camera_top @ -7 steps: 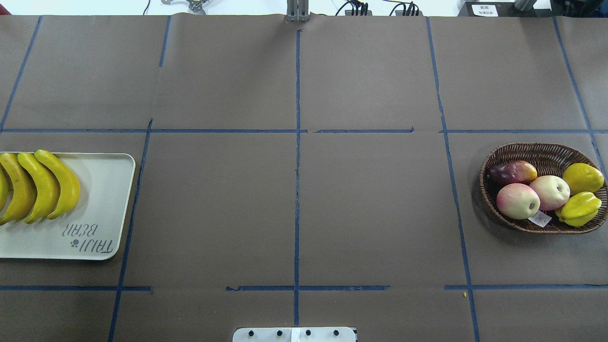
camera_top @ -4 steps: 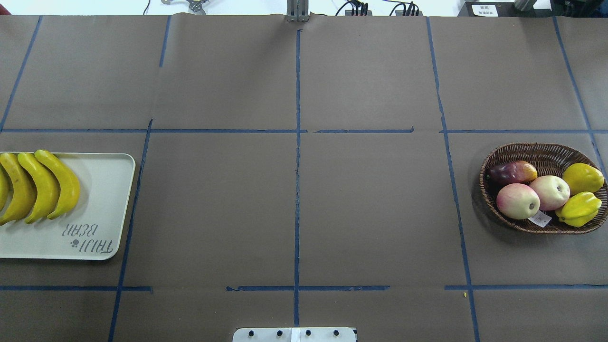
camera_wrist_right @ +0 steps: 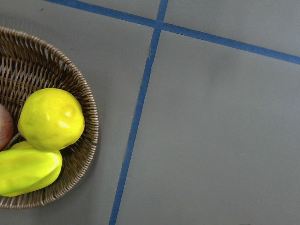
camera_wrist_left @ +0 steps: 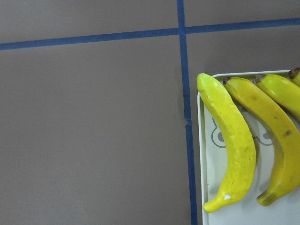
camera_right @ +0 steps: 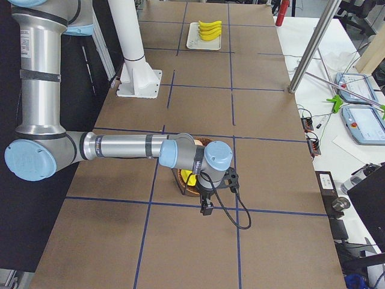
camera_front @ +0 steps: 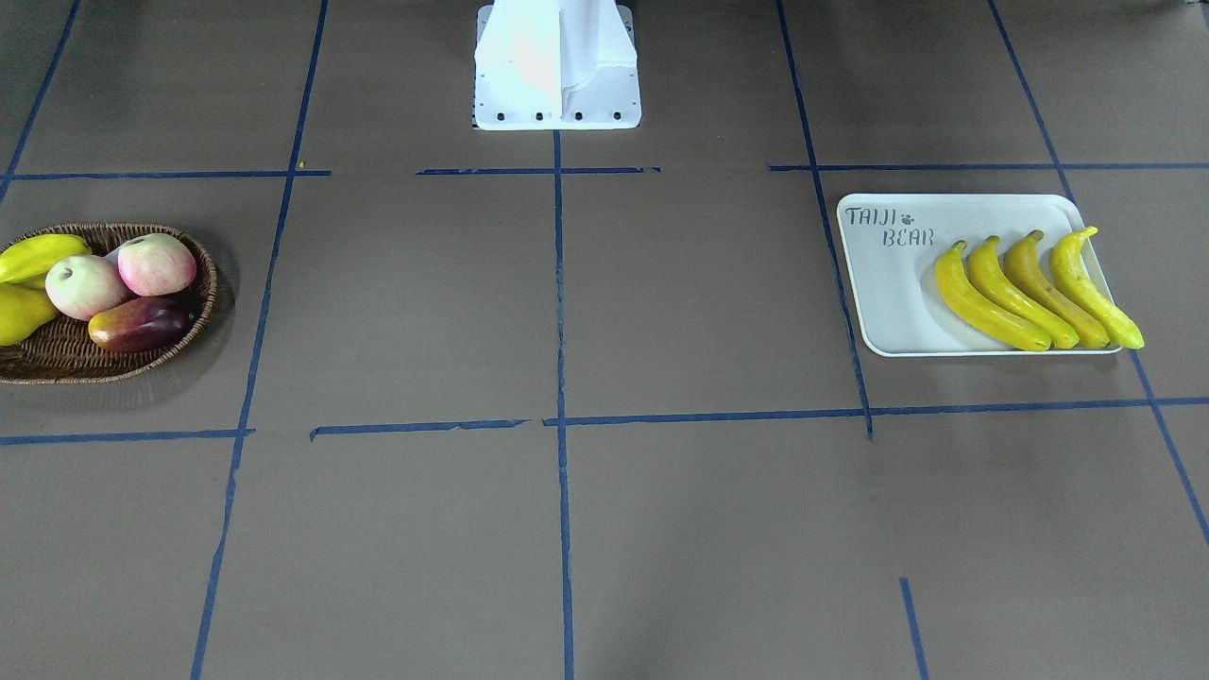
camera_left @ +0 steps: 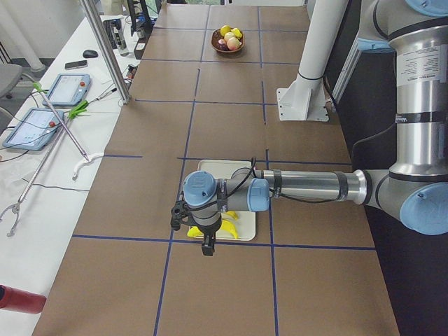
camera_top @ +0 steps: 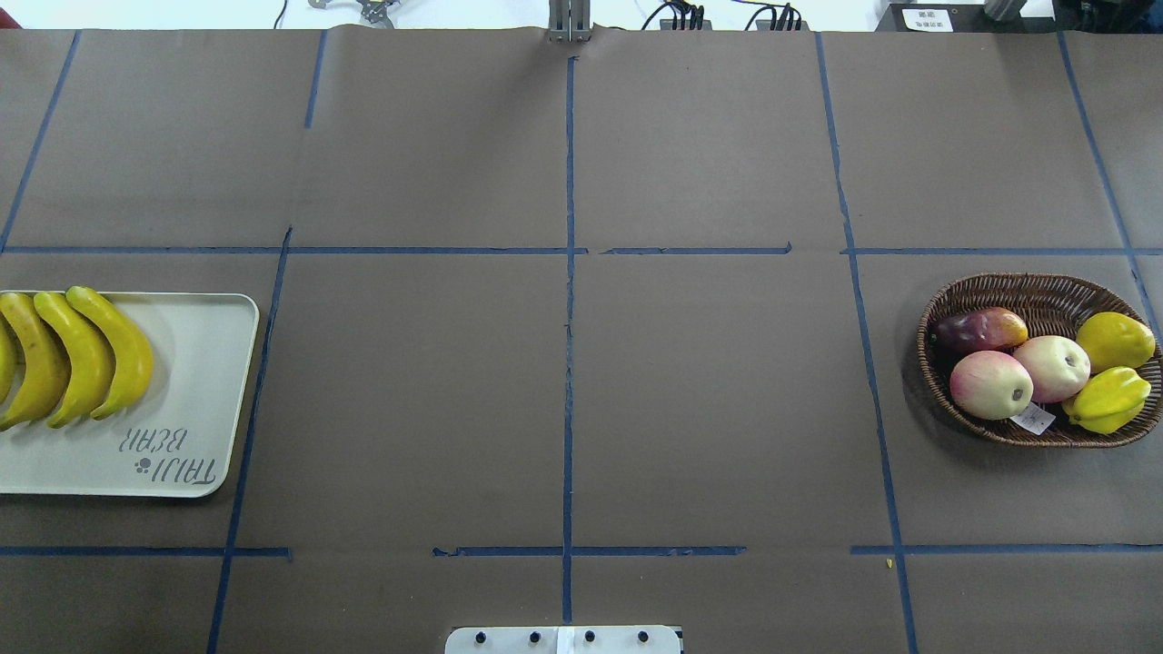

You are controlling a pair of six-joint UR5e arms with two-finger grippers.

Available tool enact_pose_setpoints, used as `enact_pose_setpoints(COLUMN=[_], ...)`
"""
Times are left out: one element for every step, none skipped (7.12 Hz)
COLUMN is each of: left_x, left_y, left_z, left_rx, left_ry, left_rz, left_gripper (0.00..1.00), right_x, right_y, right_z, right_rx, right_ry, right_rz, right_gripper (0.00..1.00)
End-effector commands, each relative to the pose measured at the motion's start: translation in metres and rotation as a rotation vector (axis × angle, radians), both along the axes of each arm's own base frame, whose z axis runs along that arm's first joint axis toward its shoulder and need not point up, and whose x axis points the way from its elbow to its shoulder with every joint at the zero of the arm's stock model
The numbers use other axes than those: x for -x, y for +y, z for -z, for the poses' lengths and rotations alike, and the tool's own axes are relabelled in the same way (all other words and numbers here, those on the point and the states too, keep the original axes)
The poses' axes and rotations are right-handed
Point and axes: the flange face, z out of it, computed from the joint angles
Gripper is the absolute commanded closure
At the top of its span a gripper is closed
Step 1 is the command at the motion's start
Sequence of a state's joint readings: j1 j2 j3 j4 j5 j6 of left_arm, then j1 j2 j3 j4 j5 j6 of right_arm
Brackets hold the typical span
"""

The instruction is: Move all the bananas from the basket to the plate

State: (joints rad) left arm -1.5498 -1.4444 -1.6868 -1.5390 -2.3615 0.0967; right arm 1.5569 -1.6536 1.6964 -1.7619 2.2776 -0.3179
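Observation:
Several bananas (camera_front: 1001, 283) lie side by side on the cream plate (camera_front: 888, 283), which is at the table's left end in the overhead view; the bananas (camera_top: 86, 359) fill its left part (camera_top: 195, 381). The wicker basket (camera_top: 1045, 291) at the right end holds other fruit and no banana shows in it. My left gripper (camera_left: 208, 249) hangs above the plate's outer end, seen only in the exterior left view. My right gripper (camera_right: 206, 208) hangs just beyond the basket (camera_right: 186, 191), seen only in the exterior right view. I cannot tell if either gripper is open or shut.
The basket holds two peaches (camera_top: 990, 383), a dark mango (camera_top: 981, 329), a yellow pear (camera_top: 1115, 340) and a star fruit (camera_top: 1108, 400). The robot's white base (camera_front: 557, 66) stands at mid-table. Brown paper with blue tape lines covers the table.

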Motion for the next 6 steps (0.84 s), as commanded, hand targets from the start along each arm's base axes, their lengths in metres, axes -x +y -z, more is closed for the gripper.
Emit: enact_pose_setpoints(left_x=[0.000,0.001,0.000,-0.001,-0.001,-0.001], left_y=[0.004,0.002,0.001,-0.001,-0.003,-0.001], left_z=[-0.008,-0.007,-0.007,-0.002,0.003,-0.001], left_rx=[-0.004,-0.015,-0.018,-0.029,-0.035,-0.028], left_ry=[-0.002,-0.038,-0.043,-0.040,-0.043,-0.044], left_rz=[0.000,-0.006,-0.011,-0.010,-0.007,-0.011], left_gripper=[0.00,0.00,0.00,0.00,0.00,0.00], right_x=[-0.004,-0.006,-0.007,-0.009,-0.009,-0.008], right_y=[0.006,0.007,0.005,0.011,0.008,0.007], right_z=[-0.003,-0.004,-0.001,-0.005,-0.002,-0.003], right_rx=[0.007,0.017,0.008,-0.018,-0.031,-0.030], right_ry=[0.004,0.012,0.030,0.050,0.050,0.047], right_rz=[-0.009,-0.025,-0.055,-0.101,-0.159,-0.164], right_gripper=[0.01,0.01,0.01,0.01,0.01,0.01])
